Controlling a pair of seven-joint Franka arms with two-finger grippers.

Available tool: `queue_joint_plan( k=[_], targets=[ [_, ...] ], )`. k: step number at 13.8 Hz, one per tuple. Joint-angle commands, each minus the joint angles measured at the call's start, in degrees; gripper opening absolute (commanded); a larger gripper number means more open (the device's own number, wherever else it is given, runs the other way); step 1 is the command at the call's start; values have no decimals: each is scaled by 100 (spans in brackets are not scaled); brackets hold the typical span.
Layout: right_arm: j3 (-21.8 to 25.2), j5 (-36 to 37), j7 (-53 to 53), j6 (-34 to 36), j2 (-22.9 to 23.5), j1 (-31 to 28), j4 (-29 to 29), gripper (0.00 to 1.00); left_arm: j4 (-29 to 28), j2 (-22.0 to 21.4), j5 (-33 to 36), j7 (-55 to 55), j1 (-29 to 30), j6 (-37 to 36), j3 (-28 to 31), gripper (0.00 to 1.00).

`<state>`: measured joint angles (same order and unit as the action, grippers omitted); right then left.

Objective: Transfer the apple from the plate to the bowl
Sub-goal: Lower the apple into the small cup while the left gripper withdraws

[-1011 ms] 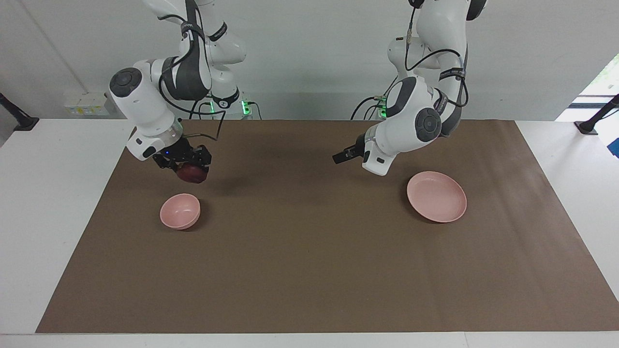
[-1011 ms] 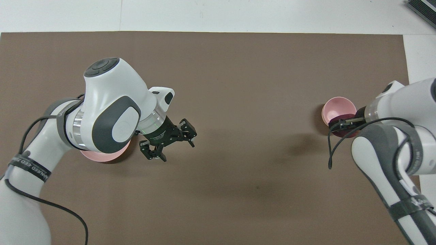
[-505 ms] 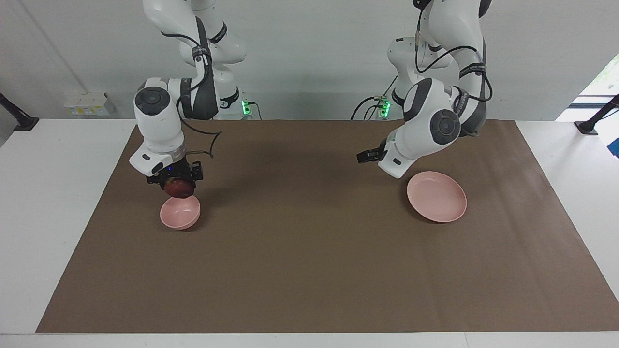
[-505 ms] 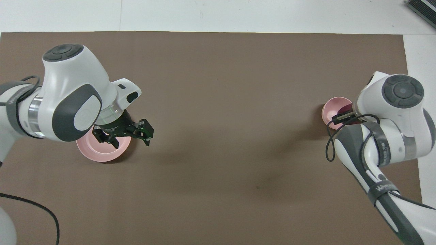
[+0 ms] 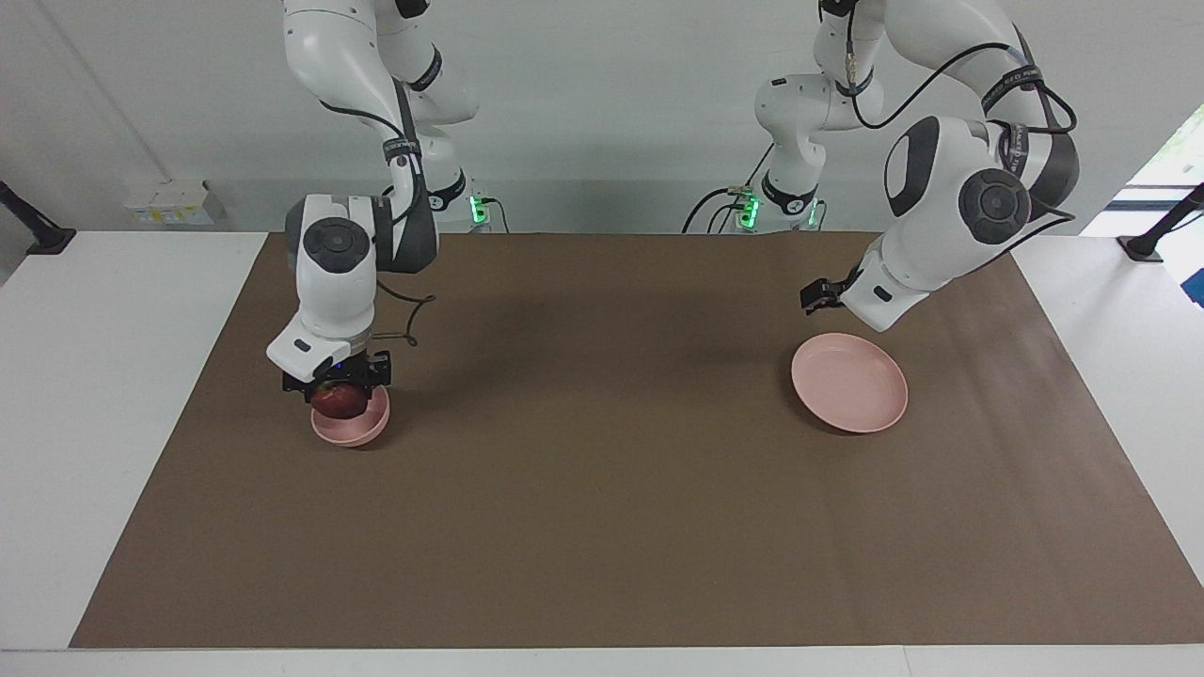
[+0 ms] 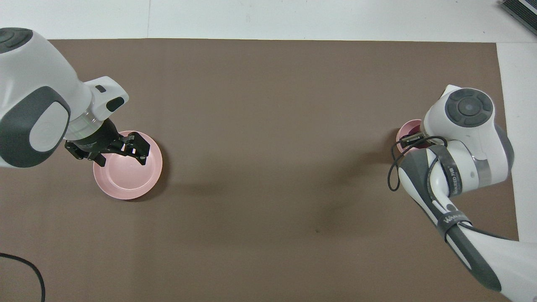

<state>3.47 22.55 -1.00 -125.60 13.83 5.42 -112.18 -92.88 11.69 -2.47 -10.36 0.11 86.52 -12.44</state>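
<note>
A brown mat (image 5: 602,489) covers most of a white counter (image 5: 113,423). The wide, shallow pink plate (image 5: 849,383) sits bare toward the left arm's end. The small pink bowl (image 5: 350,428) sits toward the right arm's end. Over the last second the right pincer (image 5: 339,387) has come down from the air beside the bowl to sit directly over it, still clamped on the dark red apple (image 5: 339,401), which now dips into the bowl's mouth. The left pincer (image 6: 121,150), fingers spread wide and empty, has drawn back to hover over the plate's nearer rim. Delivery looks nearly complete; only the release remains.
</note>
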Motion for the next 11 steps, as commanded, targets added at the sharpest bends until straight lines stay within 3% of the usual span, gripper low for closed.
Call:
queue_joint_plan(
  k=[1, 5, 8, 11],
  targets=[
    [-22, 162, -251, -175, 163, -14, 109, 0, 7, -26, 10, 78, 59, 172, -39, 100],
    [-22, 180, -225, -298, 225, -120, 100, 0, 15, -289, 10, 1367, 401, 269, -39, 100],
    [-22, 171, -243, -298, 260, -120, 74, 0, 77, -421, 54, 1414, 560, 514, -48, 100],
    [-31, 110, -278, -298, 286, -102, 65, 0, 383, -492, 54, 1353, -8, 445, 467, 100]
  ],
)
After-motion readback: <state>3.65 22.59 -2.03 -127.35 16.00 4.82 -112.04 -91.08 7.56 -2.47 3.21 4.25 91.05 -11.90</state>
